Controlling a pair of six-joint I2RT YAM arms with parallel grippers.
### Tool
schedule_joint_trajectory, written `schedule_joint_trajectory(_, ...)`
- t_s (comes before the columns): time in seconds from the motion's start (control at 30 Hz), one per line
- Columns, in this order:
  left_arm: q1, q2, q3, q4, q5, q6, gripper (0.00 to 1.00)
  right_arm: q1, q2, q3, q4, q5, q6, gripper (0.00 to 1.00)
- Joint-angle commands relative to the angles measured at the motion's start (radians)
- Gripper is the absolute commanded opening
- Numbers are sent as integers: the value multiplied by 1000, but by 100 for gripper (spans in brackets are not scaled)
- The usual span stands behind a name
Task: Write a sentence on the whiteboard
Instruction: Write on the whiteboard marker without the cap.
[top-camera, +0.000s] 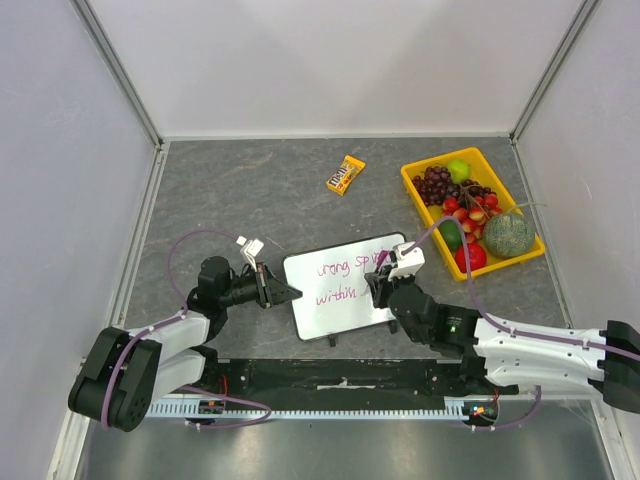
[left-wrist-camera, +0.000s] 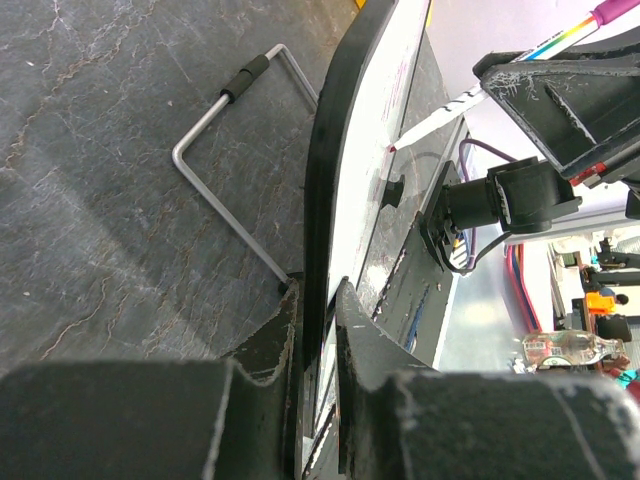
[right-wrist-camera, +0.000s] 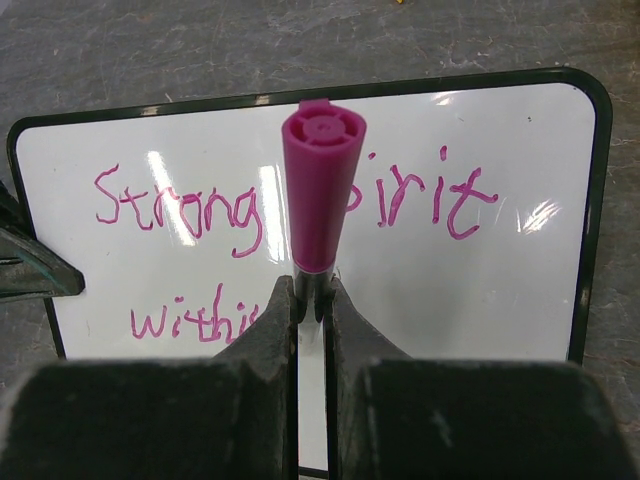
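The whiteboard (top-camera: 350, 312) stands tilted mid-counter, close to the near edge, its sentence (right-wrist-camera: 180, 205) reading "Strong spirit" over "within" in pink. My left claw (left-wrist-camera: 318, 300) is clamped on the board's left rim, and my right claw (right-wrist-camera: 312, 300) pinches a pink marker (right-wrist-camera: 320, 170) — tip against the white face

A robotics lab cell: white panel walls (top-camera: 330, 70) on aluminium posts (top-camera: 120, 75) box in the grey table (top-camera: 250, 180) beyond the left gripper (top-camera: 293, 293).
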Motion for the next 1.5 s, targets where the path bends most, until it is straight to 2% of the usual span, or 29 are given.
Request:
schedule_joint_trajectory(0.0,5,1,-18,-48,-59,39,2,-2,-37,4,-20,32,9,0)
schedule_joint_trajectory(0.17,6,0,-18,-48,-61,39,2,-2,-166,14,-28,-26,-4,0)
schedule_joint_trajectory(0.37,4,0,-18,-43,-59,39,2,-2,-321,32,-88,10,6,0)
schedule_joint_trajectory(0.5,6,4,-17,-42,-57,39,2,-2,-366,61,-181,35,0,0)
schedule_joint_trajectory(0.77,4,10,-14,-37,-54,39,4,-2,-383,70,-226,30,5,0)
schedule_joint_trajectory(0.93,6,-14,-18,-43,-65,39,19,-2,-389,64,-252,16,20,0)
schedule_joint_trajectory(1.03,4,-30,-18,-48,-74,40,36,-2,-409,57,-269,18,31,0)
schedule_joint_trajectory(1.13,6,-51,-18,-59,-87,42,71,-2,-429,50,-278,9,38,0)
schedule_joint_trajectory(1.17,6,-65,-20,-63,-94,43,88,-2,-432,52,-281,4,40,0)
schedule_joint_trajectory(1.2,6,-91,-23,-71,-102,43,91,-2,-435,53,-289,3,42,0)
schedule_joint_trajectory(1.47,6,-270,-21,-178,-145,43,94,0,-430,58,-323,-43,71,0)
